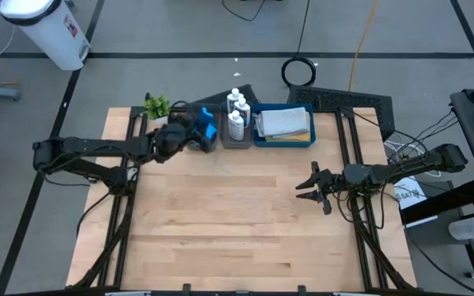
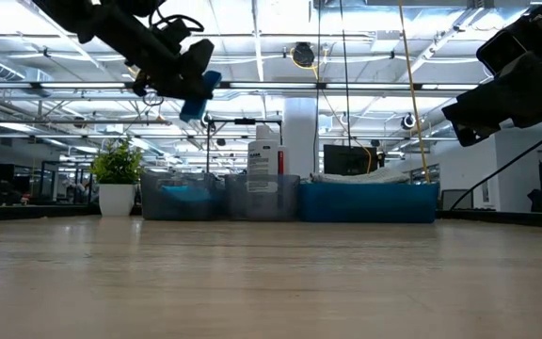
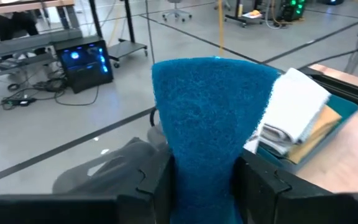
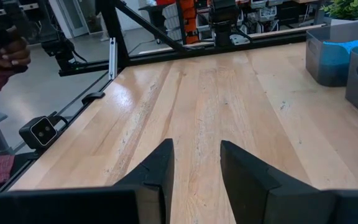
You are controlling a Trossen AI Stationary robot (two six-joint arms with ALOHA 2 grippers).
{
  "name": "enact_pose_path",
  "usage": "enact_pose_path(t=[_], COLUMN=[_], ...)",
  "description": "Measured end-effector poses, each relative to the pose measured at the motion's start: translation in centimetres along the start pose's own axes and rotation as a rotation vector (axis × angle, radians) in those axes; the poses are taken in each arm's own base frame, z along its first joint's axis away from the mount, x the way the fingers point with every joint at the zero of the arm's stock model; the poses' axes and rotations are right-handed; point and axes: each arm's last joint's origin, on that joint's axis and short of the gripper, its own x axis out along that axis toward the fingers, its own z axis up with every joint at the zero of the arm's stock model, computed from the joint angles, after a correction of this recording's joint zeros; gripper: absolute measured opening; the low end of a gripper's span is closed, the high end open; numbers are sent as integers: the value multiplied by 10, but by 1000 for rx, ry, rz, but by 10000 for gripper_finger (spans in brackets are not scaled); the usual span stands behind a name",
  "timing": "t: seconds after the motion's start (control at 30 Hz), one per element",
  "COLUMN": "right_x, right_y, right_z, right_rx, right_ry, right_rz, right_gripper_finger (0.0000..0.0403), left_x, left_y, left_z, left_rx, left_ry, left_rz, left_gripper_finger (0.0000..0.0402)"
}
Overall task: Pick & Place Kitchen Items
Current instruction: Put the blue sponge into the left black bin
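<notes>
Blue sponge clamped in left pincer, above grey tray

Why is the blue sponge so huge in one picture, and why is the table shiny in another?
In the left wrist view the blue sponge fills the frame because the left end effector grips it right at the camera. In the right wrist view, room light glares off the table beyond the open right end effector. In the low view, bright ceiling lights silhouette the arms.
</notes>
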Motion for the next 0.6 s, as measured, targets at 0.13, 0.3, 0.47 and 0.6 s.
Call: enact_pose_path(t=[0.13, 0.3, 0.47, 0.6], right_x=[0, 0, 0, 0], right_y=[0, 0, 0, 0], right_z=[0, 0, 0, 0], right_rx=[0, 0, 0, -3], right_ry=[0, 0, 0, 0], right_rz=[0, 0, 0, 0], right_gripper_finger=[100, 100, 100, 100], left_x=[4, 9, 12, 16], left_y=[6, 14, 21, 27], left_z=[1, 3, 4, 5], left_rx=[-9, -19, -28, -35], left_ry=[-1, -3, -3, -2], left_rz=[29, 63, 92, 123], left_gripper_finger=[141, 141, 141, 141])
